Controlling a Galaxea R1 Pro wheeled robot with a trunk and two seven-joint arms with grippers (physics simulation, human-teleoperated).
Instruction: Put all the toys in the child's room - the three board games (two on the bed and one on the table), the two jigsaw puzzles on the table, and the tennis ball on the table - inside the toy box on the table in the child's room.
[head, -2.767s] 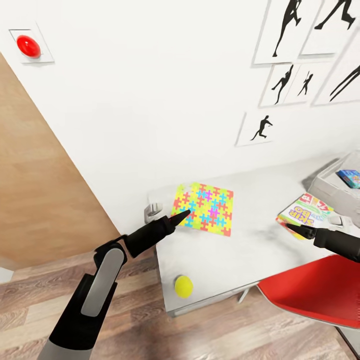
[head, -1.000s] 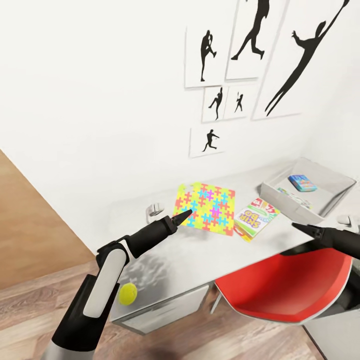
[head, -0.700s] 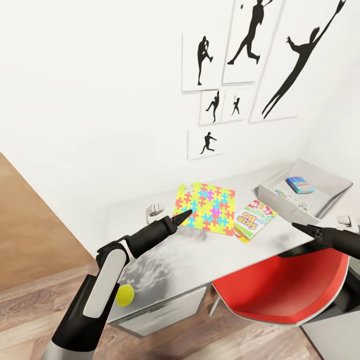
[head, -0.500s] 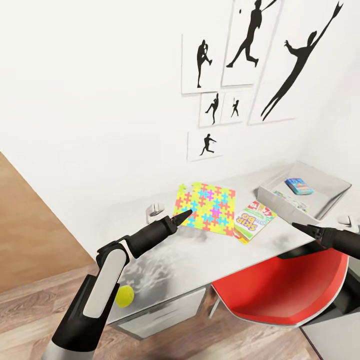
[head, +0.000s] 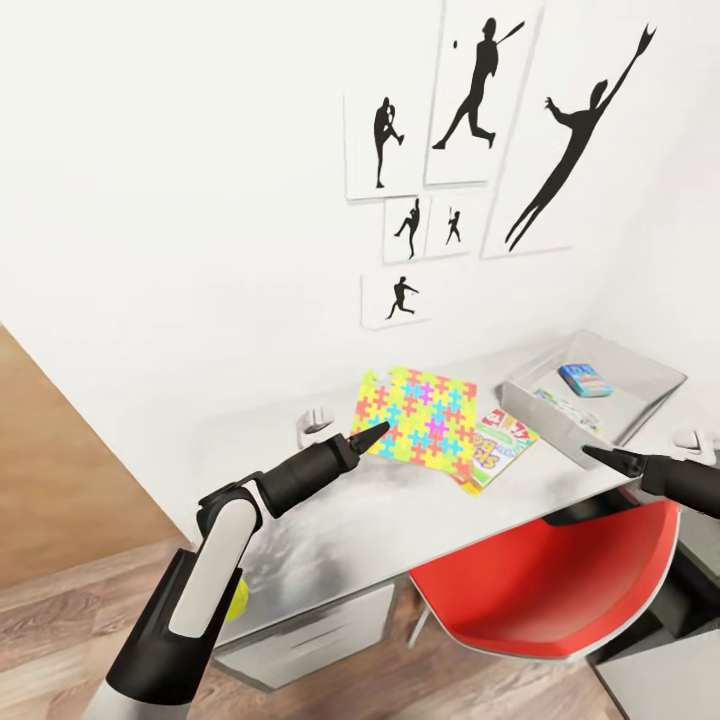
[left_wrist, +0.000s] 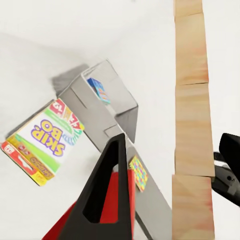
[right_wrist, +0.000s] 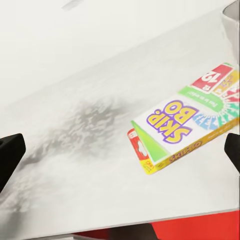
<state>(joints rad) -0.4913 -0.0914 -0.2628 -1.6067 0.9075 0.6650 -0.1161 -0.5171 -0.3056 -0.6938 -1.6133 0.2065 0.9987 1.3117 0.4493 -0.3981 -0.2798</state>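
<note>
Seemingly only right empty, left pincer (head: 378, 428) partly open around jigsaw puzzle, right pincer (head: 592, 455) spread, Skip-Bo box between, tennis ball (head: 238, 600) at edge

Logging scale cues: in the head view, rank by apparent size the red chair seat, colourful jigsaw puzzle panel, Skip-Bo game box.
1. Red chair seat, though not nearest the camera.
2. Colourful jigsaw puzzle panel.
3. Skip-Bo game box, partly overlapped by the puzzle.

Red chair (head: 545, 590), wall pictures (head: 316, 421)
</note>
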